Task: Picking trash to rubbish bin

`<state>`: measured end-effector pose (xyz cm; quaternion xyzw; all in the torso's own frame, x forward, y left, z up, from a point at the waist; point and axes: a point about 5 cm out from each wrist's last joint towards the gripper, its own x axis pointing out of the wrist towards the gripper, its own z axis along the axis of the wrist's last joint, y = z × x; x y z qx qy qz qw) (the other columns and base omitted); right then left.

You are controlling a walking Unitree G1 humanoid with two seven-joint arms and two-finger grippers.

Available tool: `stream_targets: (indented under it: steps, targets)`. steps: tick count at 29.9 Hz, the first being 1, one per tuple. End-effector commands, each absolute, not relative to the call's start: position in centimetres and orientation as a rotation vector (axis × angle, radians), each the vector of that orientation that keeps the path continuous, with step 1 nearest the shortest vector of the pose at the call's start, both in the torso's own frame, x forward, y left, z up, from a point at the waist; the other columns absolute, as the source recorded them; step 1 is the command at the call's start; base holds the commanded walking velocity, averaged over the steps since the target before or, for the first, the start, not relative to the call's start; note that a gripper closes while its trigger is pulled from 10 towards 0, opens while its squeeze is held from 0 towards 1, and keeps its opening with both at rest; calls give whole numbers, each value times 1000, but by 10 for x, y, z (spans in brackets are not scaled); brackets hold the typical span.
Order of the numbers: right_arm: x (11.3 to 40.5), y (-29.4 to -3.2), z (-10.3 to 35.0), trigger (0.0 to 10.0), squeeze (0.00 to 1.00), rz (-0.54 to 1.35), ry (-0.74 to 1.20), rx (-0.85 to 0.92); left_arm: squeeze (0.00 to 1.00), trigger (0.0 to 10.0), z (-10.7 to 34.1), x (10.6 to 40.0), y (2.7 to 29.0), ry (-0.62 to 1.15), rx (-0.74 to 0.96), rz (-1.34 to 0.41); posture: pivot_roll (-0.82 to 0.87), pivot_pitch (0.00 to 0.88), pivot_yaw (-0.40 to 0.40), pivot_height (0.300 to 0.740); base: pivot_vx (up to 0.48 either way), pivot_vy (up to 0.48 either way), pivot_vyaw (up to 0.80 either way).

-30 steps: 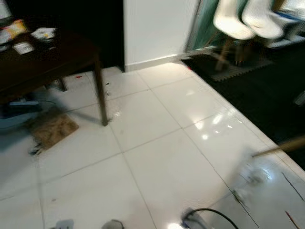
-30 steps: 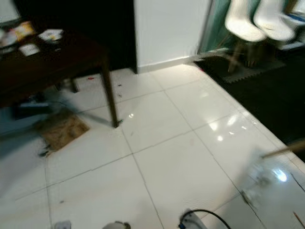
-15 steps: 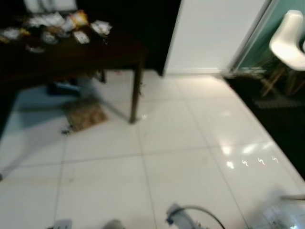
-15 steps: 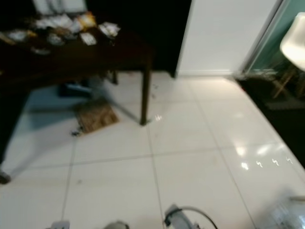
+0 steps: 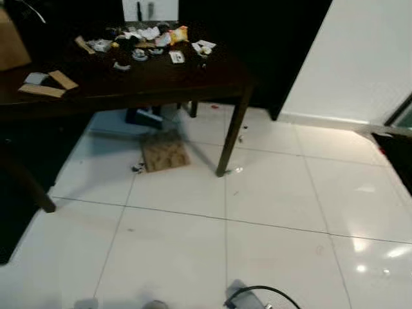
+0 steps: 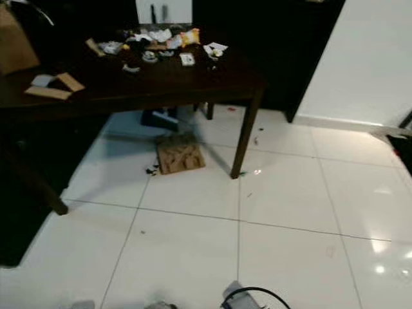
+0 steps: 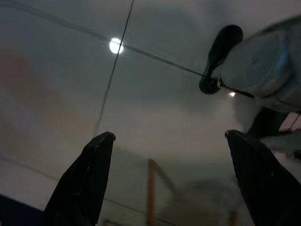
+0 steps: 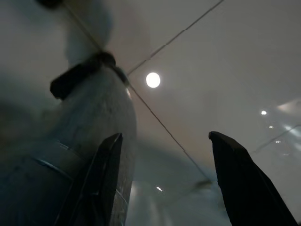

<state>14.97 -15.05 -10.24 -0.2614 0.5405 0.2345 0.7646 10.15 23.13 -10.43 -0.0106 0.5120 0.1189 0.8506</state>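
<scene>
Several wrappers and scraps of trash (image 5: 154,38) lie heaped on the far side of a dark wooden table (image 5: 161,80) ahead of me. Flat cardboard pieces (image 5: 48,84) rest on its left part. On the white tiles beneath it lies a brown cardboard sheet (image 5: 165,152), with small crumbs of litter (image 5: 137,168) beside it. My left gripper (image 7: 170,135) hangs over the tiled floor, fingers spread open and holding nothing. My right gripper (image 8: 165,136) is likewise open and empty above the floor, beside my own leg.
The table's front right leg (image 5: 233,138) and a left leg (image 5: 32,190) stand on the tiles. A white wall (image 5: 360,58) rises at the right, and a dark mat's corner (image 5: 399,154) shows at the right edge. A brown box (image 5: 13,45) sits on the table's far left.
The whole picture has swung: the camera turned left. The table with its trash now sits at the upper left, and the white chairs have left the frame.
</scene>
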Motion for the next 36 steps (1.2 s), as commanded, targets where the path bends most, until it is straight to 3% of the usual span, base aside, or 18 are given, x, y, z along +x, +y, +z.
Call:
stream_targets:
  steps: [1,24,31,36]
  targets:
    - [134,-153,-108,10000,0,518,1225,-559,0,10000,-106,98,227,1096,-31,245,326,110,-106,740,0,0,781]
    - [138,-156,-106,10000,0,493,1204,-564,0,10000,-106,100,227,1081,-54,245,322,104,-107,740,0,0,780]
    - [147,-168,-103,10000,0,349,1193,-470,0,10000,-105,102,227,1068,-97,248,317,106,-106,740,0,0,0]
    - [153,-191,-98,10000,0,230,1204,-385,0,10000,-105,103,226,1061,-110,242,301,116,-111,740,0,0,-785]
